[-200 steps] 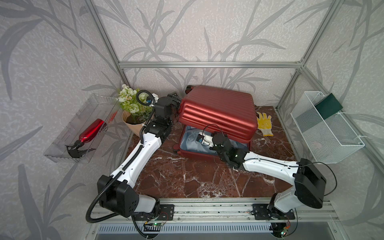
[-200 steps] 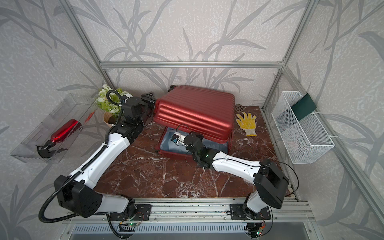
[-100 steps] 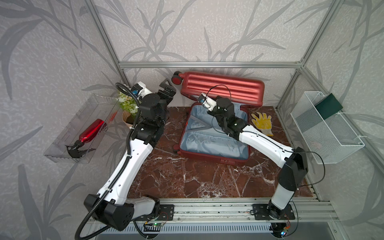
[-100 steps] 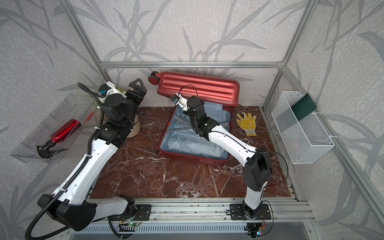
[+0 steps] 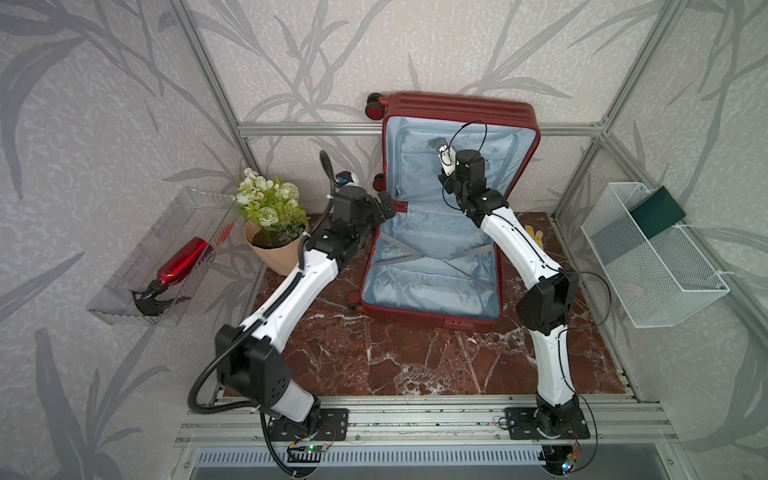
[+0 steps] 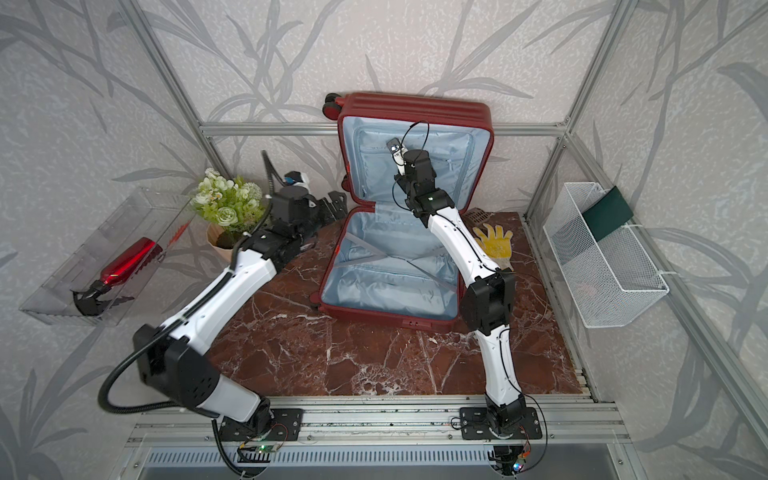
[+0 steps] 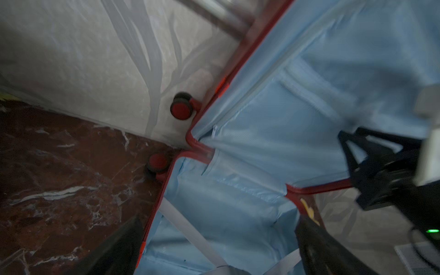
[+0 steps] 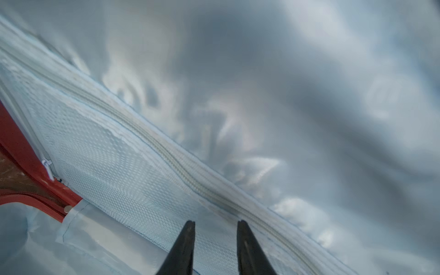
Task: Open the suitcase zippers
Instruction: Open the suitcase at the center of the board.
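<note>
2 shell halves of the suitcase gape, baring pale-blue lining.

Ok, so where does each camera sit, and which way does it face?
Top views: high at the front, looking down at the open suitcase on the table; left arm and right arm show whole.
Left wrist: beside the suitcase's hinge, facing its lining; left gripper open, right arm beyond.
Right wrist: close against the lining; right gripper tips.
Shared: both wrist views see the lining.
</note>
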### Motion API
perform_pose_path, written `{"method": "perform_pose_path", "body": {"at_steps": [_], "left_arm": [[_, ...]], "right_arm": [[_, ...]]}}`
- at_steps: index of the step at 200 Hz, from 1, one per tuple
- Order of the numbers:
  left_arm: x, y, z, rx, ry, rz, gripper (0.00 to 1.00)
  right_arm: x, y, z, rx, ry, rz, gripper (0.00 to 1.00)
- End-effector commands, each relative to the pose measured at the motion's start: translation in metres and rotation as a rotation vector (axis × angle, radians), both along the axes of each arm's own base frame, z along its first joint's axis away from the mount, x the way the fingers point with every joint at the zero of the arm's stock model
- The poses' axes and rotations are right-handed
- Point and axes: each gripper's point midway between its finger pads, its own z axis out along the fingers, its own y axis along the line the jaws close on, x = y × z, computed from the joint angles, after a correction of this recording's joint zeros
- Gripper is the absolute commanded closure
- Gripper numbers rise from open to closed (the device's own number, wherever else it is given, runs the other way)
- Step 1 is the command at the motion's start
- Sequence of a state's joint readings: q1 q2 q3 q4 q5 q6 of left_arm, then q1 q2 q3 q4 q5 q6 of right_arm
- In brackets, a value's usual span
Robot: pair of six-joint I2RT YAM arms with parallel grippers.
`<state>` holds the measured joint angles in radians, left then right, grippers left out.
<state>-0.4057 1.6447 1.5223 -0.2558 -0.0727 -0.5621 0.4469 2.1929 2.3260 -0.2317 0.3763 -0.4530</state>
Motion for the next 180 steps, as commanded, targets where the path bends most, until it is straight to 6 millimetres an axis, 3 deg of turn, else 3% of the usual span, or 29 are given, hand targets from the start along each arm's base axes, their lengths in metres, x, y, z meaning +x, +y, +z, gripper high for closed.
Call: {"method": "perform_pose_path", "body": {"at_steps": [1,21,37,51,60,109,152,180], "left_arm": [[-0.029,-0.020,-0.081,0.151,0.267,-0.118,0.01],[-0.050,-0.016,-0.121,0.149,0.365,-0.099,0.01],[-0.070,0.000,-0.147,0.177,0.426,-0.039,0.01],[-0.090,0.016,-0.165,0.198,0.477,0.021,0.01],[-0.104,0.014,-0.173,0.186,0.492,0.000,0.01],[-0.165,0.001,-0.183,0.217,0.496,-0.054,0.01],[-0.191,0.005,-0.196,0.253,0.502,-0.041,0.01],[-0.202,-0.003,-0.205,0.233,0.521,-0.067,0.01]], "right_arm": [[-0.013,0.003,0.009,0.050,0.021,0.029,0.67],[-0.014,-0.007,0.007,0.068,0.040,0.022,0.66],[-0.015,-0.015,0.007,0.078,0.046,0.010,0.66],[-0.014,-0.022,0.010,0.095,0.045,0.001,0.65],[-0.014,-0.026,0.014,0.111,0.041,-0.001,0.65],[-0.011,-0.037,0.026,0.152,0.017,-0.012,0.63],[-0.011,-0.039,0.024,0.162,0.028,-0.011,0.61],[-0.013,-0.042,0.025,0.165,0.030,-0.012,0.60]]}}
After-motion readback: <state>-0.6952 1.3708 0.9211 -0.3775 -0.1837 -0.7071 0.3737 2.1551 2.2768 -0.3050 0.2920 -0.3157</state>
